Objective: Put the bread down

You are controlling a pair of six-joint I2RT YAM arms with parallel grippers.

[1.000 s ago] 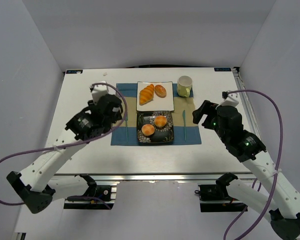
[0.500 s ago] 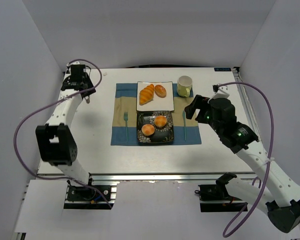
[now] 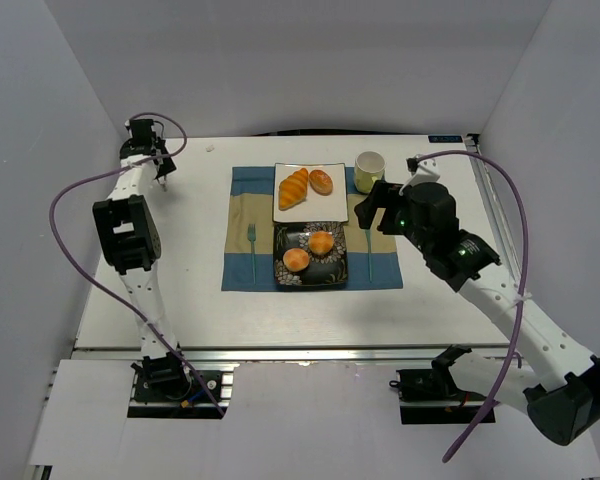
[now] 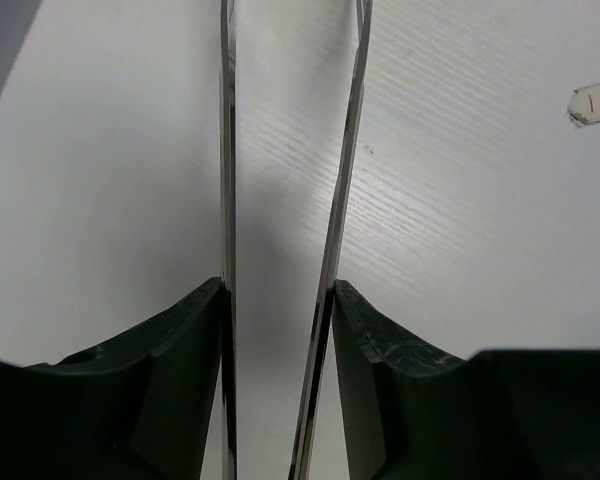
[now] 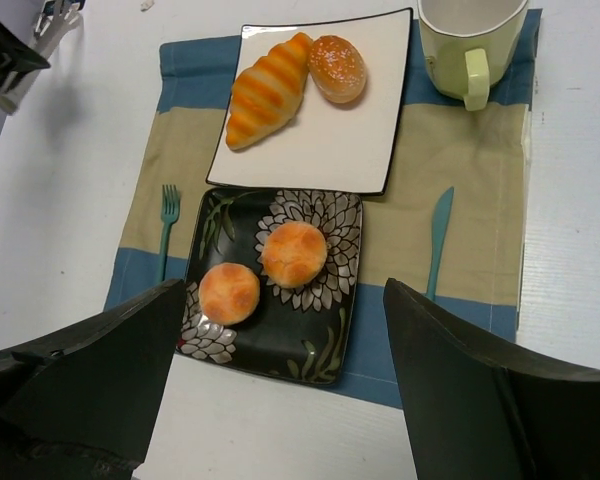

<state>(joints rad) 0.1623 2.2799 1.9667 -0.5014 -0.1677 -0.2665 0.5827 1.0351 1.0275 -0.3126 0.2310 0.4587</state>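
Observation:
Two round golden-orange buns (image 3: 296, 260) (image 3: 322, 243) lie side by side on a black flowered plate (image 3: 332, 274) on the placemat. The right wrist view shows them too (image 5: 229, 292) (image 5: 293, 253). My right gripper (image 3: 372, 205) hangs open and empty just right of the plates, above the mat's right part; in its own view (image 5: 284, 300) the jaws stand wide apart, framing the black plate (image 5: 310, 340). My left gripper (image 3: 160, 168) is far off at the table's back left corner; its fingers (image 4: 292, 100) stand a narrow gap apart over bare table, holding a pair of metal tongs.
A white square plate (image 3: 332, 205) behind the black one holds a striped croissant (image 3: 293, 188) and a darker brown roll (image 3: 321, 181). A pale green cup (image 3: 369, 172) stands at the back right. A teal fork (image 3: 251, 245) and knife (image 3: 369, 245) lie on the blue-and-tan mat (image 3: 245, 190).
My left arm has swung away from the mat's left side to the back left corner. My right gripper has moved left and back, closer to the plates. The buns have not moved.

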